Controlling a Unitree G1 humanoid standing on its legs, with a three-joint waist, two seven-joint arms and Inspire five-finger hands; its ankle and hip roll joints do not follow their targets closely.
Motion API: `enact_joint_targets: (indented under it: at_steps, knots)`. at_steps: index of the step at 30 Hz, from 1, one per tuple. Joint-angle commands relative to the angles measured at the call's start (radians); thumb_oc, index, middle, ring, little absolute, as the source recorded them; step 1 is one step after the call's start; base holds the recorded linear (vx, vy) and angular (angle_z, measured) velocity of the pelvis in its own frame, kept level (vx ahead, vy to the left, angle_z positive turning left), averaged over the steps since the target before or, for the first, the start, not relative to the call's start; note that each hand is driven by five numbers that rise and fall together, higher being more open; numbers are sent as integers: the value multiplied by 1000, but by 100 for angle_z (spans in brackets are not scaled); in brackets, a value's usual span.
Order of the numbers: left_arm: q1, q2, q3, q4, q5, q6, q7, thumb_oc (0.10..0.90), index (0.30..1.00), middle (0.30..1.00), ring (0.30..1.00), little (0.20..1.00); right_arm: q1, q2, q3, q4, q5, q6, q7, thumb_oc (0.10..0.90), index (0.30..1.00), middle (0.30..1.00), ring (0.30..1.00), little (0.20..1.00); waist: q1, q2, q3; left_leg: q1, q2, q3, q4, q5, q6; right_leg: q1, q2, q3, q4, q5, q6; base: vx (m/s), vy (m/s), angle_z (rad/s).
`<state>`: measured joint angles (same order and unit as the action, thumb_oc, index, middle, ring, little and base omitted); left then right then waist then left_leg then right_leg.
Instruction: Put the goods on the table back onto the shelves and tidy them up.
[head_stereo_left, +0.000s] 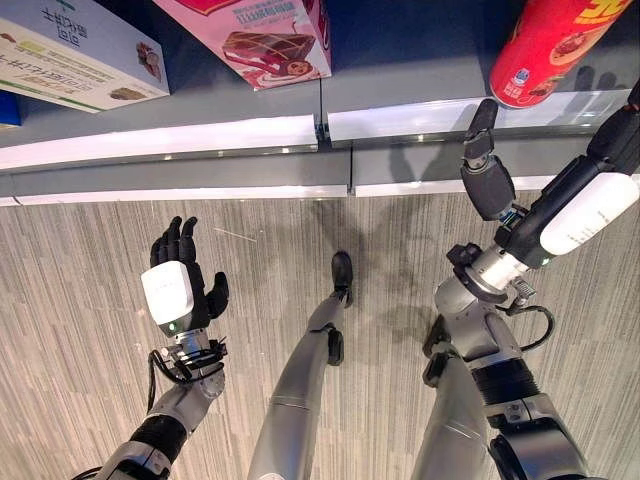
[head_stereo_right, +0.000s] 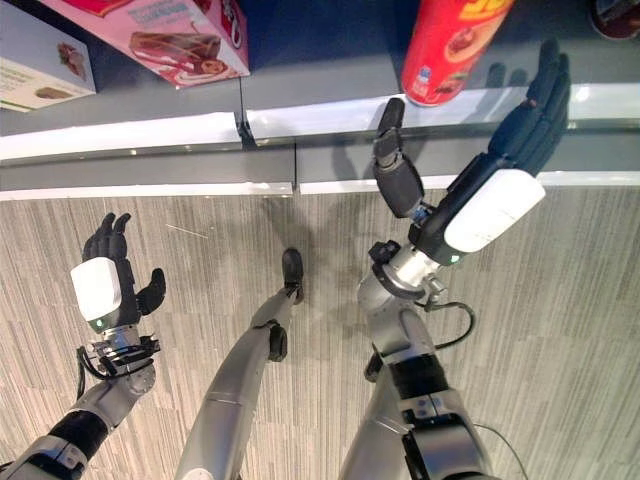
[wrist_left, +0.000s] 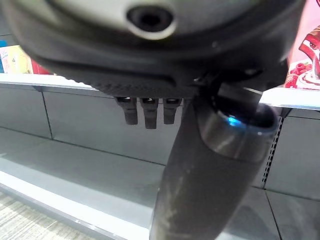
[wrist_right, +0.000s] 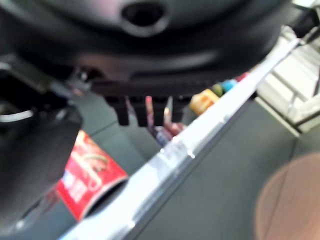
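1. Now my right hand (head_stereo_right: 480, 205) is up by the shelf (head_stereo_right: 150, 135), fingers straight, just beside the red can (head_stereo_right: 450, 45).
2. My left hand (head_stereo_left: 180, 285) hangs low, fingers loose, holding nothing.
3. A pink box (head_stereo_left: 265, 40) sits on the shelf.

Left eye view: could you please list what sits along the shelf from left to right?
White box → pink box → red can, all resting on the grey shelf.
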<state>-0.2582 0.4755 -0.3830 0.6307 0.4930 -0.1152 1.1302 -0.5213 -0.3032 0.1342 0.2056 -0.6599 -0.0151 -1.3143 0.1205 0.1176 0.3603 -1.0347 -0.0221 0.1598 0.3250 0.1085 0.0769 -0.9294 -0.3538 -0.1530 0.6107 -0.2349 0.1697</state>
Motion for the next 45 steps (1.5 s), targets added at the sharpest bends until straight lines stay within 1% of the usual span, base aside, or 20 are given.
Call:
enact_joint_targets:
  at_steps: [1,8,11,15,18,19,20,25,26,27,28,29,30,32,33,34,36,39,42,45]
  knots:
    - [-38,-3,34,14,3,-21,98,800,900,900,900,900,-39,-66,-32,-75,-28,-60,-90,800,900,900,900,900,29,37,33,39,6,-54,27,-178,-36,69,34,-6,-65,116,-44,-42,4,1]
    - [-42,-16,25,37,4,-27,93,800,900,900,900,900,-27,-74,-47,-46,-35,-23,-133,800,900,900,900,900,35,35,25,77,0,-59,-43,-137,-45,92,39,-13,-91,118,-42,-39,-7,2]
    - [-39,-40,10,70,4,-27,77,800,900,900,900,900,14,-62,-33,-8,-22,-17,-143,800,900,900,900,900,39,24,9,121,7,-62,-90,-108,-57,129,43,-30,-114,114,-41,-56,-53,1]
    - [-22,-64,-3,118,0,-36,56,800,900,900,900,900,106,-30,-9,43,30,-75,-137,800,900,900,900,900,39,2,-14,207,21,-66,-148,-65,-79,222,59,-65,-152,103,-50,-87,-100,4]
    - [1,-76,3,157,-11,-41,32,800,900,900,900,900,202,-17,-1,61,64,-128,-108,800,900,900,900,900,34,-15,-28,265,34,-69,-167,-50,-91,289,69,-93,-174,92,-59,-65,-91,-1]
    - [2,-76,3,157,-11,-42,32,800,900,900,900,900,203,-17,-1,61,64,-128,-108,800,900,900,900,900,33,-14,-28,266,34,-70,-168,-49,-91,291,69,-94,-174,92,-60,-68,-97,2]
    - [21,-92,22,183,-35,-53,12,800,900,900,900,900,271,3,0,94,110,-179,-80,800,900,900,900,900,28,-33,-45,306,49,-70,-176,-37,-101,334,79,-110,-178,83,-65,-49,-81,0]
    - [71,-134,45,274,-90,-104,-63,800,900,900,900,900,437,30,2,205,230,-312,26,800,900,900,900,900,-9,-79,-99,437,85,-64,-206,-7,-126,483,110,-149,-229,69,-78,-19,-97,0]
    - [83,-144,50,298,-100,-111,-85,800,900,900,900,900,476,20,16,229,244,-330,62,800,900,900,900,900,-20,-91,-112,471,93,-63,-217,1,-133,523,120,-155,-249,72,-79,48,-62,-1]
    - [116,-168,60,365,-116,-129,-142,800,900,900,900,900,567,35,33,343,285,-355,137,800,900,900,900,900,-58,-110,-156,563,109,-53,-239,10,-142,606,146,-156,-295,82,-80,82,-39,-4]
    - [139,-185,70,417,-128,-137,-182,800,900,900,900,900,621,35,72,424,288,-348,208,800,900,900,900,900,-81,-122,-187,623,122,-45,-260,15,-152,667,163,-150,-336,91,-76,83,-9,-19]
    - [140,-185,71,417,-129,-138,-182,800,900,900,900,900,623,34,73,423,289,-348,209,800,900,900,900,900,-81,-122,-186,628,122,-45,-263,15,-152,672,164,-150,-340,93,-76,23,-5,-23]
    - [161,-196,69,448,-120,-149,-213,800,900,900,900,900,668,36,114,514,263,-331,266,800,900,900,900,900,-98,-126,-216,677,143,-32,-284,41,-150,716,180,-151,-384,127,-79,11,-2,-27]
    - [182,-218,77,479,-147,-162,-280,800,900,900,900,900,690,38,124,580,238,-311,293,800,900,900,900,900,-116,-134,-251,738,156,-19,-312,44,-157,762,193,-138,-414,136,-73,65,-16,-24]
    - [196,-219,70,473,-145,-169,-301,800,900,900,900,900,701,48,119,614,238,-308,312,800,900,900,900,900,-123,-136,-263,765,159,-12,-323,42,-158,779,196,-132,-423,139,-71,165,15,-36]
    - [227,-228,59,451,-148,-192,-358,800,900,900,900,900,722,62,112,691,261,-301,372,800,900,900,900,900,-145,-136,-293,822,162,10,-344,31,-157,809,200,-111,-437,149,-62,190,30,-44]
    - [251,-234,56,423,-177,-215,-424,800,900,900,900,900,745,68,124,743,279,-288,456,800,900,900,900,900,-164,-138,-317,874,161,32,-361,16,-155,836,200,-91,-450,158,-52,181,34,-47]
    - [273,-238,44,395,-194,-222,-484,800,900,900,900,900,773,62,128,747,278,-274,508,800,900,900,900,900,-180,-143,-334,922,156,54,-370,-2,-152,863,200,-73,-461,164,-44,136,38,-46]
    - [292,-244,20,337,-244,-213,-584,800,900,900,900,900,813,26,155,669,322,-270,660,800,900,900,900,900,-206,-157,-350,991,131,85,-389,-35,-140,894,187,-35,-474,193,-21,150,84,-20]
    - [292,-218,-24,258,-273,-196,-689,800,900,900,900,900,856,-31,178,526,409,-294,803,800,900,900,900,900,-218,-165,-342,1009,108,96,-405,-46,-127,872,175,-17,-410,225,-9,64,92,-32]
